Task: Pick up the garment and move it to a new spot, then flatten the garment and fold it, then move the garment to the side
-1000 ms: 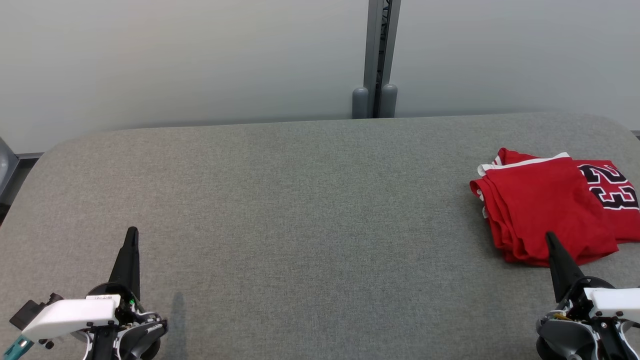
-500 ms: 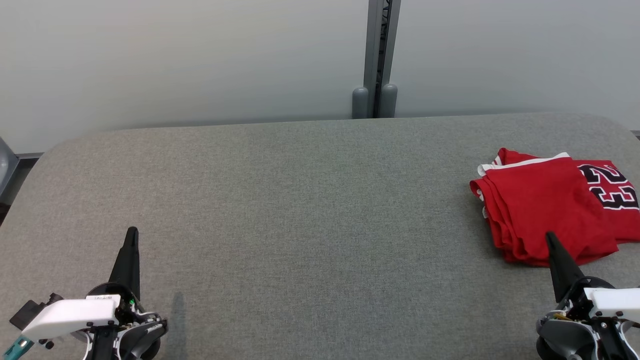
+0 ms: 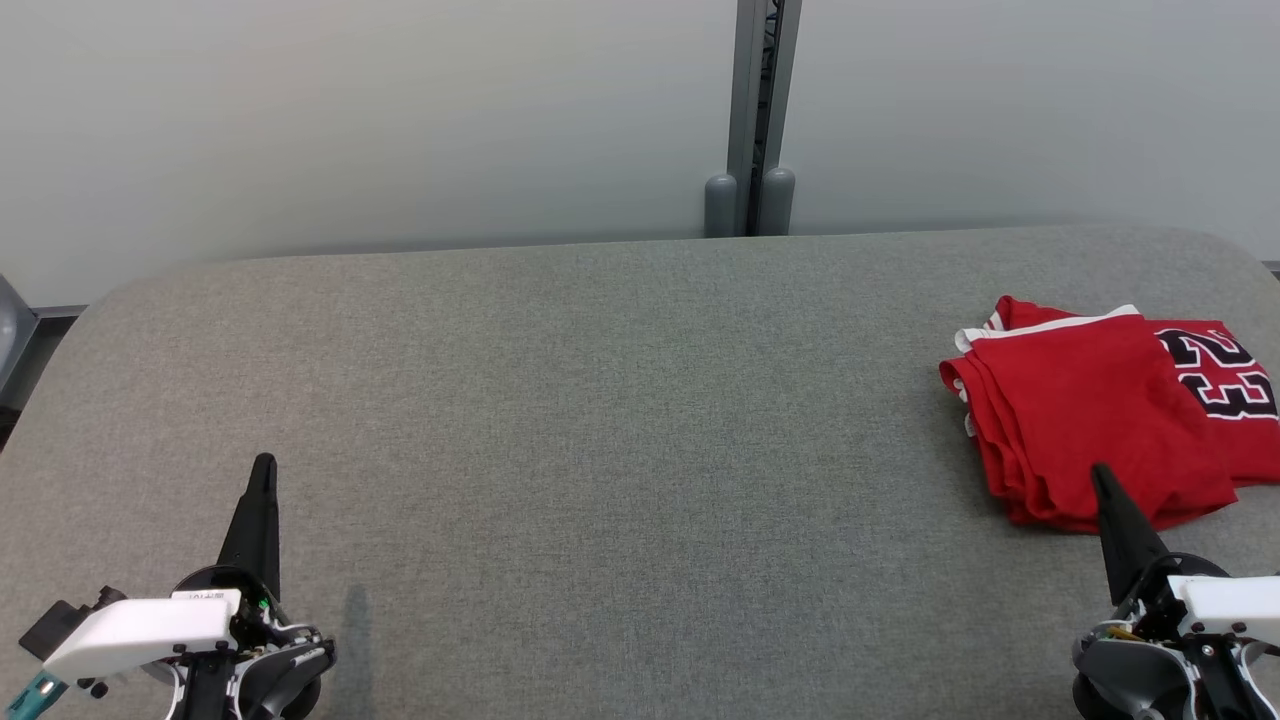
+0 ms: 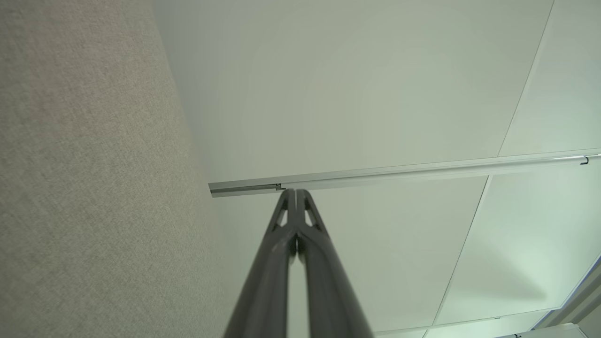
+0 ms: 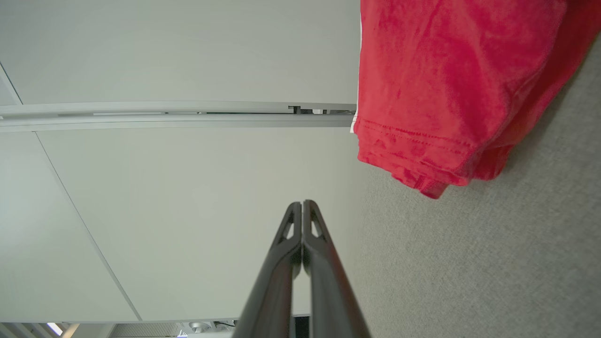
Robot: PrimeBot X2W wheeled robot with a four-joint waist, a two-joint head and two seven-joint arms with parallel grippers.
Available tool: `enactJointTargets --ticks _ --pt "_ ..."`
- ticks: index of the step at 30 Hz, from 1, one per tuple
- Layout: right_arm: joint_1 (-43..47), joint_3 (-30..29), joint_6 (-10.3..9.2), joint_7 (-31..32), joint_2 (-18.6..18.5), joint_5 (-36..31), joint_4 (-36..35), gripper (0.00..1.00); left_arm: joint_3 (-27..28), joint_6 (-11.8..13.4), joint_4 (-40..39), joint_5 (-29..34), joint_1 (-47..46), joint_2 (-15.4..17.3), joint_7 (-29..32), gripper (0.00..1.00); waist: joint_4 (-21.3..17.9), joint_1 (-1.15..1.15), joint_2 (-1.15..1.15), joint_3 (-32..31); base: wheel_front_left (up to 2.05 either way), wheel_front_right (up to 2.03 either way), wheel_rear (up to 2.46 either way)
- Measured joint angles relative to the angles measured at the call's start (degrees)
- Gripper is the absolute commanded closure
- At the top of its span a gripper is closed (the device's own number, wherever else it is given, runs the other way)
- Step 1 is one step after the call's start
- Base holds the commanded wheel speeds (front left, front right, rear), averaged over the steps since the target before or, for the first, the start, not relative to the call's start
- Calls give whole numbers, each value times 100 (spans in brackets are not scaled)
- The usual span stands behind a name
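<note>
The red garment (image 3: 1095,420) lies folded on the table (image 3: 600,400) at the right edge of the frame. The left gripper (image 3: 264,465), lower left, and the right gripper (image 3: 1099,472), lower right, have their jaws closed on nothing. The step of moving it aside looks finished to me; no new grasp seems needed.

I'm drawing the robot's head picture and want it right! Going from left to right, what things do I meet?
left hand → grey post by the back wall → red garment, folded on the grey table
</note>
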Motion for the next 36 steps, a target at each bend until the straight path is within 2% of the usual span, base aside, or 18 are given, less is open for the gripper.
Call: enactJointTargets --ticks 36 --pt "0 0 0 0 0 1 0 100 3 0 0 1 0 -2 0 100 0 0 0 0 0 0 0"
